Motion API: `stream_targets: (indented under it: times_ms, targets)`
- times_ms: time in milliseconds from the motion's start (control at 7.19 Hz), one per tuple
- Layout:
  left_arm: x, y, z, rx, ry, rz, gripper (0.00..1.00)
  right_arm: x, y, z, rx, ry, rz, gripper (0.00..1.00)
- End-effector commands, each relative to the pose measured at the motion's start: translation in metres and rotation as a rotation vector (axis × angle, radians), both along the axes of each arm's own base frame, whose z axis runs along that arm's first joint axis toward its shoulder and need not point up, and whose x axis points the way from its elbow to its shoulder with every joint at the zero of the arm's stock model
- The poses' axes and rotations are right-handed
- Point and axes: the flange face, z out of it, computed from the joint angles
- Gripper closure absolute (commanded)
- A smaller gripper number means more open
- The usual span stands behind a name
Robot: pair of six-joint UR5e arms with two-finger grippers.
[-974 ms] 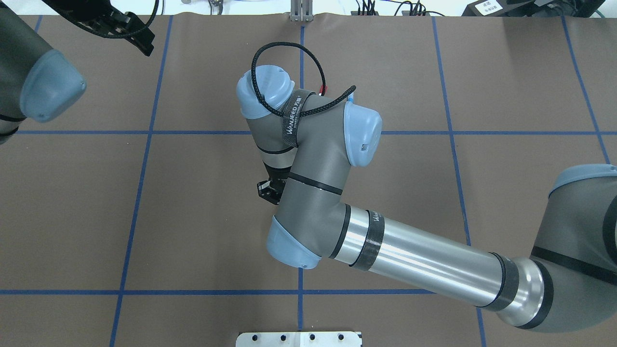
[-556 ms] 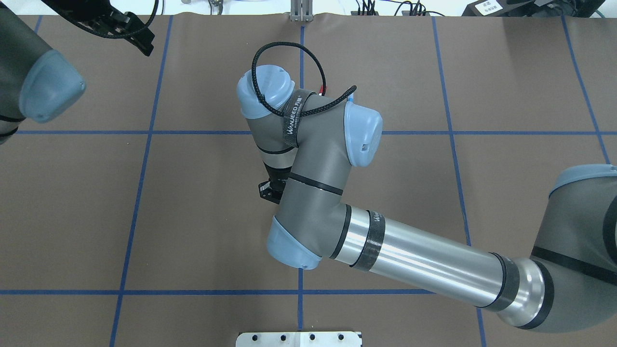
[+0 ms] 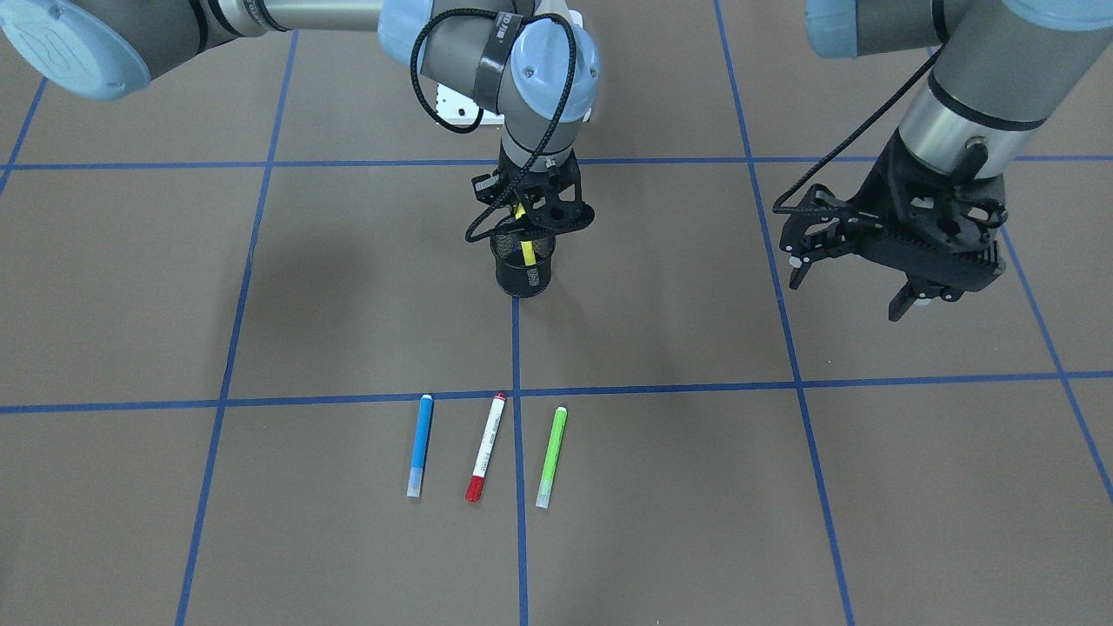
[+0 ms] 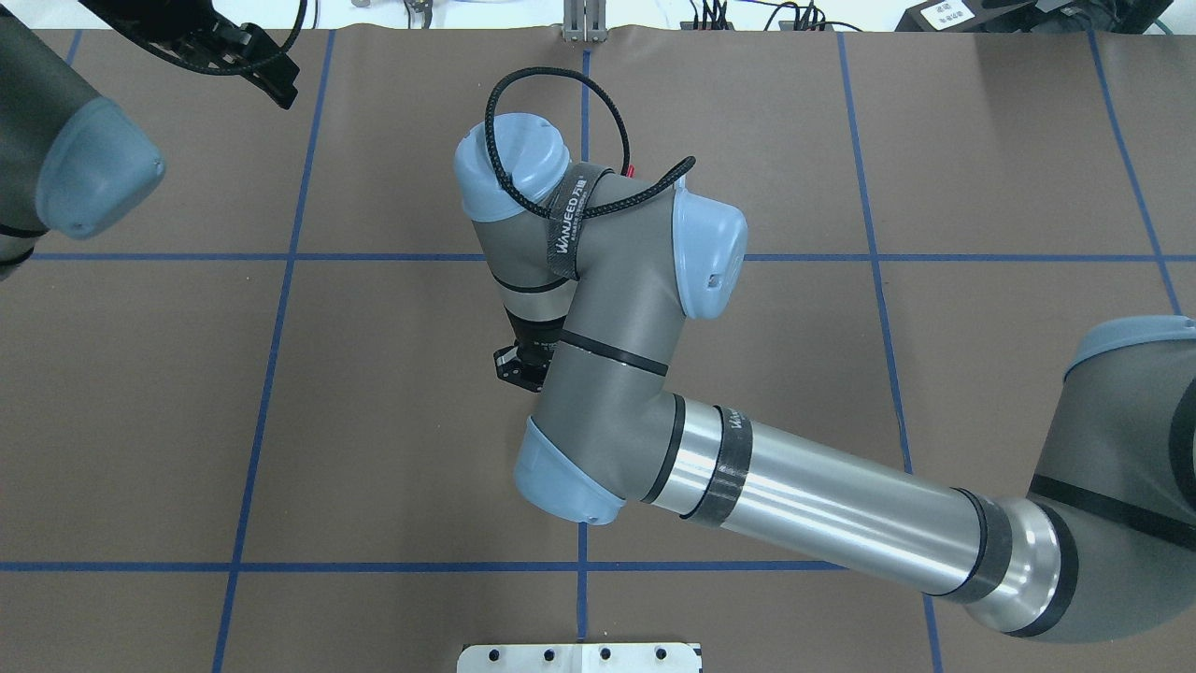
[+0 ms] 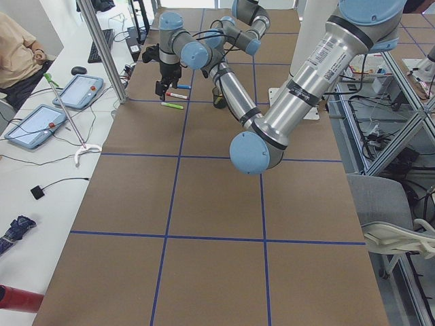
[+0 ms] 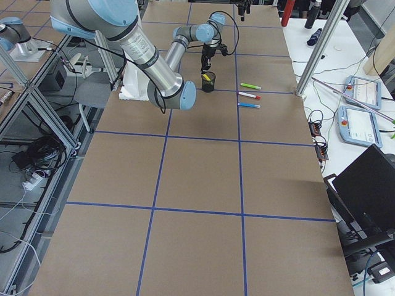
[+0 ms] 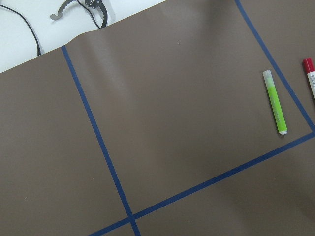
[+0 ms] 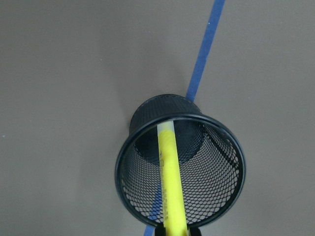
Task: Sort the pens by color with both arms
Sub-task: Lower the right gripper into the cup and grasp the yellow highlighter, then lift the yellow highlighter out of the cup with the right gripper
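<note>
Right gripper [image 3: 525, 217] is over the middle of the worktop [image 3: 261, 287], and I've got its jaws clamped on the yellow pen [image 8: 170, 182]. The pen hangs close to upright, its pale lower end inside the mouth of the black mesh cup [image 3: 509, 271]; I can see yellow through the mesh from across the worktop. The cup stands upright on a blue tape line.

Left gripper [image 3: 850, 291] hovers above bare brown worktop, well apart from the cup, jaws spread wide and nothing between them.

On the operators' side of the cup, three pens lie flat in a row, roughly parallel, near each other but not touching: the blue pen [image 3: 421, 445], the white pen with the red cap [image 3: 485, 447] in the middle, and the green pen [image 3: 551, 457]. My left wrist view catches the green one and just the red cap at its edge.
</note>
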Motion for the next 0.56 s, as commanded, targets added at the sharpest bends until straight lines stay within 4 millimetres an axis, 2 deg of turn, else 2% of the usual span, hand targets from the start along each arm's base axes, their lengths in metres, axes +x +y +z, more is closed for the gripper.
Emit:
stream_targets:
  times_ms: [0,139,417]
  targets:
    - [0.001,0.001,-0.001,-0.002,0.005,0.004,0.01,0.068,-0.002,-0.041,0.02,-0.037,0.053,1.0]
    - [0.001,0.001,-0.001,-0.005,0.006,0.001,0.01,0.108,-0.005,-0.057,0.021,-0.043,0.091,1.0]
    - [-0.001,0.005,0.001,-0.004,0.009,0.003,0.01,0.153,-0.034,-0.085,0.022,-0.075,0.2,1.0]
